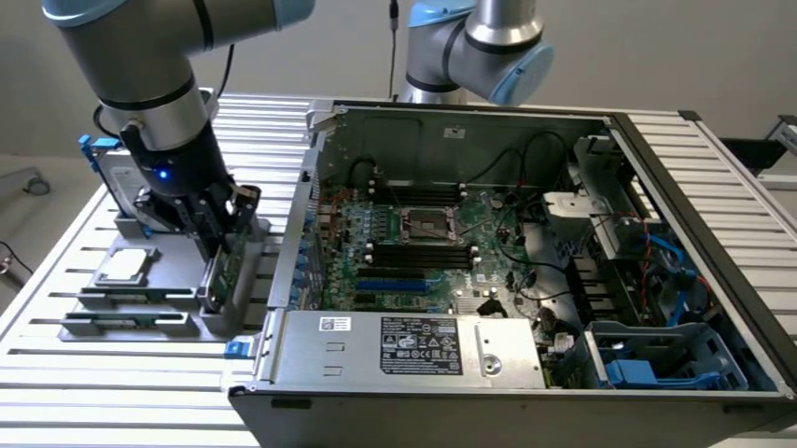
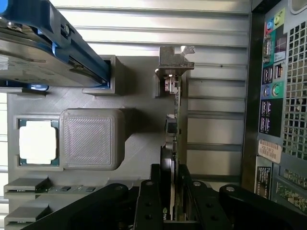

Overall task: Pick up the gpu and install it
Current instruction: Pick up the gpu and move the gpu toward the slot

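Seemingly one claw [image 2: 170,173] around one gpu [image 2: 173,120]

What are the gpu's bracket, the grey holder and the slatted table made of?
The bracket on the gpu: bare silvery metal, probably steel, by its sheen. The holder: matte grey plastic, likely 3D-printed, given its fine ribbed texture. The table: brushed silvery slats, apparently aluminium.

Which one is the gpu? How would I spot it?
Find the big open computer case; beside it, on the exterior view's left, sits a grey parts holder. The gpu stands on its thin edge in that holder, with the claw closed on it. Unlike the flat square chip and the blue-framed drive nearby, it is a slim green card with a silver bracket at one end.
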Controlling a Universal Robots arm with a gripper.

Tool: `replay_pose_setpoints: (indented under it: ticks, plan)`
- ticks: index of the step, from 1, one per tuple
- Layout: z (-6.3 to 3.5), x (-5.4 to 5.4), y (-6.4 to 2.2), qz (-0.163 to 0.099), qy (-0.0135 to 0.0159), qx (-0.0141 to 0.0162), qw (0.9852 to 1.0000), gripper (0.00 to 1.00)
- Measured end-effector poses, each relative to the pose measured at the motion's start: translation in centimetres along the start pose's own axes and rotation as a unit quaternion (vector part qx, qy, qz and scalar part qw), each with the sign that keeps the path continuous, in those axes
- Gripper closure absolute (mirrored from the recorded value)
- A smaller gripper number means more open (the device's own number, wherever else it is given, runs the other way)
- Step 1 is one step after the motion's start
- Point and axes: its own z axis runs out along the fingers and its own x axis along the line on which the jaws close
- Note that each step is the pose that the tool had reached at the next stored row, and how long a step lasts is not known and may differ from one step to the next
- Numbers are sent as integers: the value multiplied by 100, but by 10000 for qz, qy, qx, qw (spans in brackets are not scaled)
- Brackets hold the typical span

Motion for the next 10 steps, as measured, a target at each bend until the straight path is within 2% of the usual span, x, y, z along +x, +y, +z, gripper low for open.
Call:
replay_pose_setpoints:
  ticks: [5, 10]
  plan:
    - [-93, 0, 4, 0, 0, -17, 10000, 74]
    - [-318, -2, 28, -1, 0, -18, 10000, 74]
